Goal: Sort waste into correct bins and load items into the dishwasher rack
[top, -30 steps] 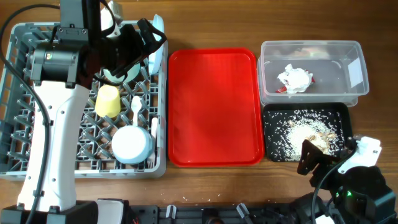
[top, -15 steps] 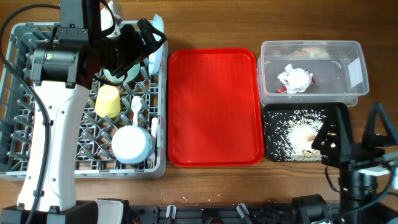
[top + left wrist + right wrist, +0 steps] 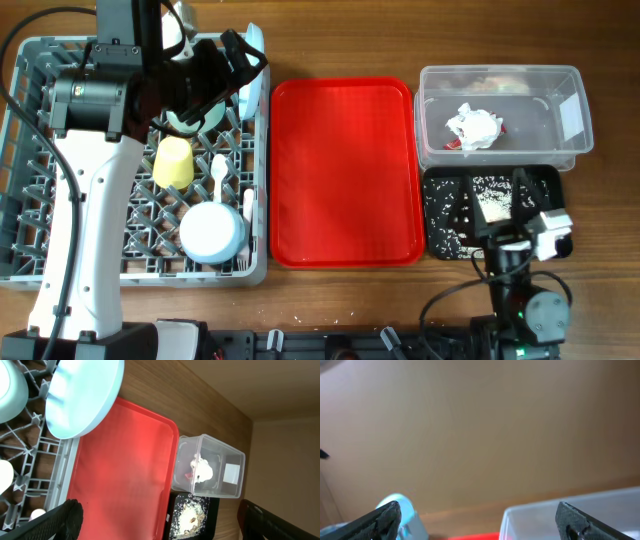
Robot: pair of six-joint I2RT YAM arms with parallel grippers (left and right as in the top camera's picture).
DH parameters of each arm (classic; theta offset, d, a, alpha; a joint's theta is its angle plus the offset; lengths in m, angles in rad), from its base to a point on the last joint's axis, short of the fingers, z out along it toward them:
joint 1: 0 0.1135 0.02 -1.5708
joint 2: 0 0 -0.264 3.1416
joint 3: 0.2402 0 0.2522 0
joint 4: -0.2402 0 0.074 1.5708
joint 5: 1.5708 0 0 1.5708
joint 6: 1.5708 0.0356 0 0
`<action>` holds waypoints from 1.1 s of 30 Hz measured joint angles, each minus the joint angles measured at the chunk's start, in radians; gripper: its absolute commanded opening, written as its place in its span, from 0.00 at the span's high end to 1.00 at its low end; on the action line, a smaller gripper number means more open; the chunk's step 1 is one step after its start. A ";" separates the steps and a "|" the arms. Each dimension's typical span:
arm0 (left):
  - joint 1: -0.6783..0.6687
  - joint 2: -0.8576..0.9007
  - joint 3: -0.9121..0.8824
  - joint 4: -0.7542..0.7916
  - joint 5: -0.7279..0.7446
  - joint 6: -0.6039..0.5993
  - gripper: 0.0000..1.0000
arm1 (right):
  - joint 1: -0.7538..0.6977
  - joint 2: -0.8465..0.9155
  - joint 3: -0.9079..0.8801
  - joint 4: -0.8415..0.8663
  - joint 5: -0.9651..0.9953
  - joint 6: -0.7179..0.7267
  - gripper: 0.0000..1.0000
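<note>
Your right tool [image 3: 477, 506] hangs, jaws apart, over the black tray [image 3: 432, 178] of scraps [image 3: 492, 200], with the wrapper [image 3: 473, 127] in the clear tub [image 3: 560, 78] just beyond. Your left tool [image 3: 160, 510], apart too, is at the rack [image 3: 100, 276] edge beside the plate [image 3: 82, 395].

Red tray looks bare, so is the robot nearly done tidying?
Nearly. Done: wrapper in the clear tub, scraps in the black tray; cup, bowl, plate and spoon in the rack. In hand: nothing; left claw and right claw are open. Left: nothing visible on the red tray.
</note>
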 measured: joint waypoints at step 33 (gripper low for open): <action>0.000 0.000 0.000 0.000 0.000 0.000 0.00 | -0.142 -0.004 -0.051 -0.245 -0.029 -0.370 0.00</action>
